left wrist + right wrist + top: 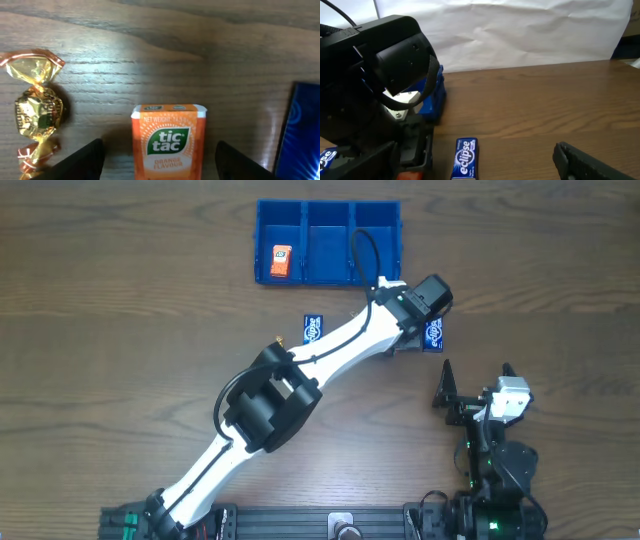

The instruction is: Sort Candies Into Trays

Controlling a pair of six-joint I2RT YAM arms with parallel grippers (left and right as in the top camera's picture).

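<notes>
Overhead looking down, left wrist close, right wrist low, sharing blue pack (465, 159)

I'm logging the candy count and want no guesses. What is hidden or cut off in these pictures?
- Top view: the left arm covers the orange box on the table.
- Left wrist view: the picture's edge cuts off part of the blue pack and the gold-wrapped candy.
- Right wrist view: the left arm hides most of the blue tray; its compartments cannot be seen.

1. The tray (328, 250) sits at the table's (120, 330) far side, with one box (281, 263) in its left compartment.
2. Between my left gripper's (159, 150) fingers lies a second box (169, 140), a wrapped candy (35, 112) and a flat pack (300, 135) flanking it.
</notes>
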